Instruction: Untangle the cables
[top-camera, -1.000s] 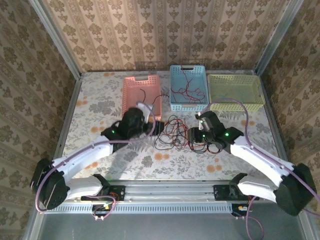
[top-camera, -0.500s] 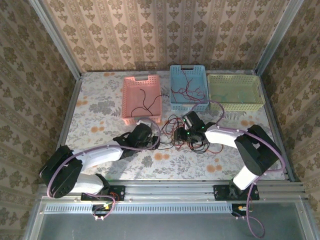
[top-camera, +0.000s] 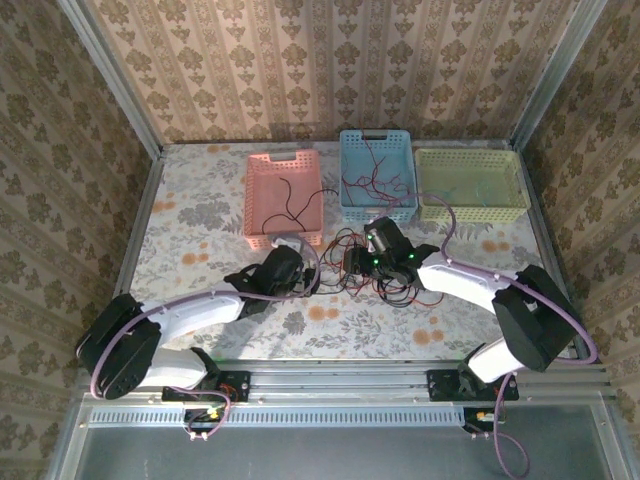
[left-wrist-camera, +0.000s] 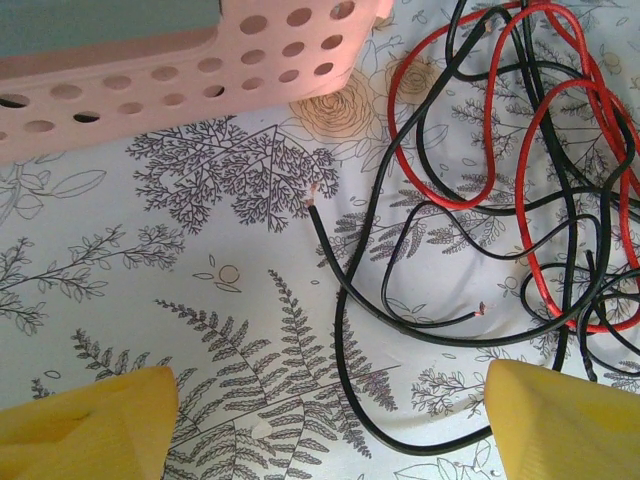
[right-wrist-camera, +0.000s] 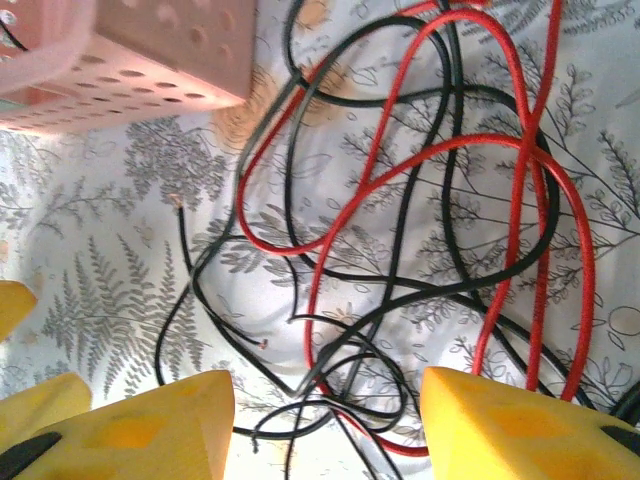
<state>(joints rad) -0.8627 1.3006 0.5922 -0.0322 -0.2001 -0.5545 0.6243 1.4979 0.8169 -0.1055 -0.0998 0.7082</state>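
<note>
Jaws of the left gripper stand wide apart and hold nothing, low over the table beside the cables. The right gripper is open too, astride the red-and-black tangle without gripping it. A second ago the right gripper sat farther to the right.

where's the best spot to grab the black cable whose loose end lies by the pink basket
Grip the black cable just behind its bare tip, coming straight down from the pink basket's side. That stretch lies alone on the cloth; further along it joins the red and black tangle, where fingers would likely catch neighbours.
</note>
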